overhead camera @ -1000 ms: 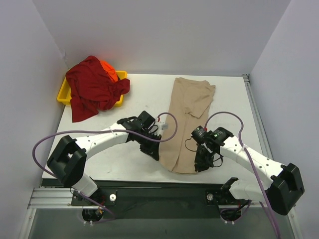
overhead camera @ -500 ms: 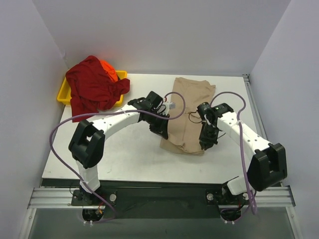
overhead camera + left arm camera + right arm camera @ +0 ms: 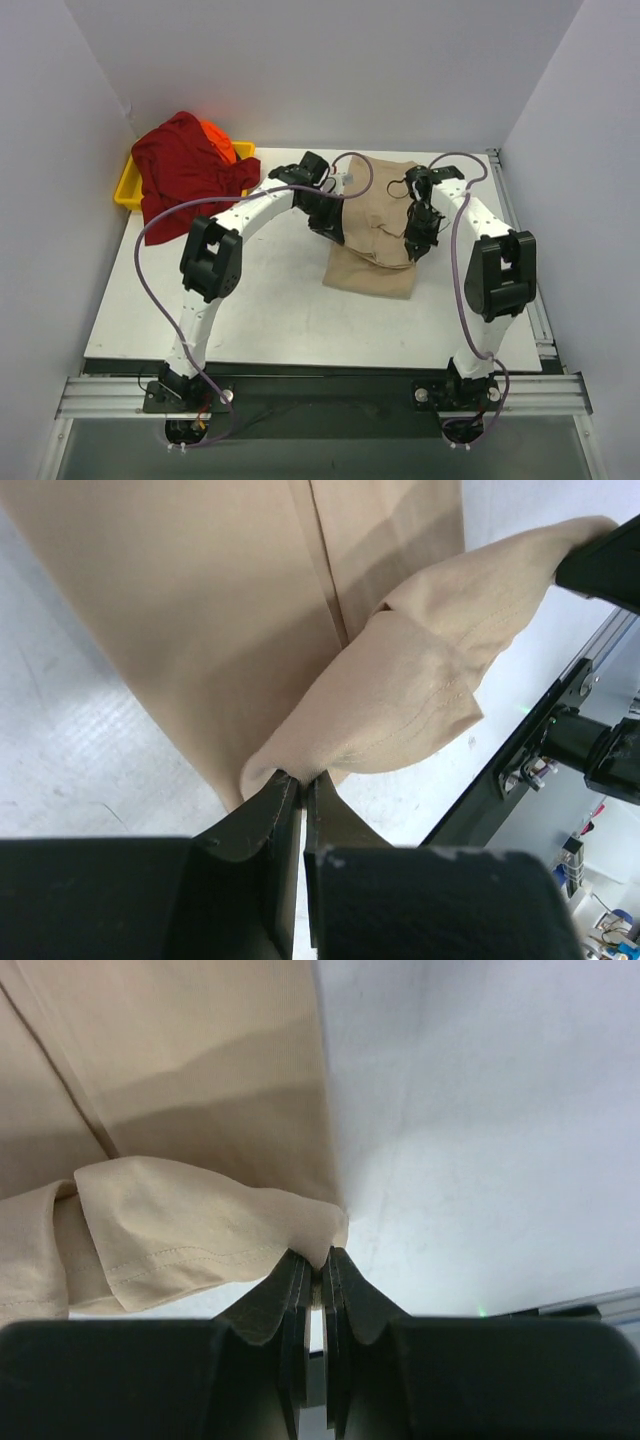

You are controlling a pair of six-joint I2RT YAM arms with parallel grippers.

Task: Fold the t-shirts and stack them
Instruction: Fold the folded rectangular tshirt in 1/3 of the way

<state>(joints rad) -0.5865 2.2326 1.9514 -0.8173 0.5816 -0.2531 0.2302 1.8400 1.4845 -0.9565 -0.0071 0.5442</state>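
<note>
Yellow plastic at the far left: the tray [image 3: 127, 192] sits in the far-left corner of the table [image 3: 250, 310]. The dark red t-shirt [image 3: 180, 185] is heaped over it, crumpled, spilling off the tray's near side onto the white top. Peeking out behind the red one is the orange t-shirt [image 3: 218, 140]; only a small bright patch shows, so how it lies I can't say.

Moving right, the left arm reaches well out across the table, and the left gripper [image 3: 332, 218] is down at the left edge of the tan t-shirt [image 3: 372, 270]. Its wrist camera gives the close look: jaws pinched nearly together on a bunched corner of tan cloth, the hem stitching curling up and away from the flat layer beneath.

The tan shirt itself lies right of centre on the table, well apart from the tray. There's a doubled-over fold along its near edge, and the lifted part drapes between the two claws.

Over on the right, the right gripper [image 3: 416, 243] is at the shirt's right edge, roughly level with its partner. From the right wrist: jaws clamped tight on the other hemmed corner, cloth sagging off to the left above the flat layer, bare white table to the right.
</note>
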